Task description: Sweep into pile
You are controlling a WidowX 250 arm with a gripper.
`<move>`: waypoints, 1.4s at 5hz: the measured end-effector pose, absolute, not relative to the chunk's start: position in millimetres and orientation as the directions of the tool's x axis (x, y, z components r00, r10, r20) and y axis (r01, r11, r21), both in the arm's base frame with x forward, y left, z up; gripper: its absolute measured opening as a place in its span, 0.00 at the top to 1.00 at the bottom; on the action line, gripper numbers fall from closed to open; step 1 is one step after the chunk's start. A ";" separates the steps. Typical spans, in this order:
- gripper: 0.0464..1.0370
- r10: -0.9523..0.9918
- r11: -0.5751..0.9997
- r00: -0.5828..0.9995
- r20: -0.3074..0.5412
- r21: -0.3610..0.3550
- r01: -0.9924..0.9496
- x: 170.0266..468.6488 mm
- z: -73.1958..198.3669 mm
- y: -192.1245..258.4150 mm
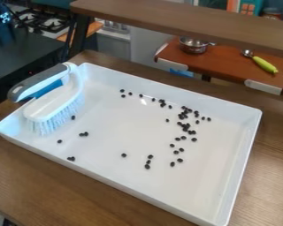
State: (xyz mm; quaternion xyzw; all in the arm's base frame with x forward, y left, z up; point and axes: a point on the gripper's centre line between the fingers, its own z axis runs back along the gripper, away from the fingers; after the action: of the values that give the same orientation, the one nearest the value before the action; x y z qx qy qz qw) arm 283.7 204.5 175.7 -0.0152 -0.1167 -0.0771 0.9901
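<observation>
Metal pot [193, 47] behind white tray [105, 148]

"Where was there room?"
"Over the right end of the white rectangular plastic tray [212, 185], beside the small round black pieces [185, 126]."
"What blocked the way?"
"The grey-handled white bristle brush [56, 104], left; the raised brown wooden shelf [185, 22], behind."

A brown wooden worktop [37, 181] is crossed above its far edge by a wooden shelf [185, 20]. Beyond, a stove [46, 20] and a reddish-brown table [227, 66] are seen.
</observation>
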 end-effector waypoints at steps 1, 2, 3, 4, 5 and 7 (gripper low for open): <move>0.03 -0.137 0.988 0.968 0.212 -0.036 0.148 284.3 165.0 204.7; 0.03 -0.070 0.995 0.977 0.203 -0.055 0.083 294.1 157.1 198.4; 0.03 -0.045 0.996 0.981 0.190 -0.070 0.059 302.1 145.4 194.8; 0.03 -0.035 0.997 0.982 0.183 -0.057 0.046 305.6 136.3 193.8; 0.03 -0.048 0.997 0.986 0.161 -0.046 0.056 306.1 121.6 186.6; 0.03 -0.039 0.998 0.992 0.118 -0.039 0.044 304.1 93.3 185.2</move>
State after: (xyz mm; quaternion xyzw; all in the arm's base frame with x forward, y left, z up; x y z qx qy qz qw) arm 304.1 185.2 93.3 -0.0206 -0.0589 -0.0210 0.9978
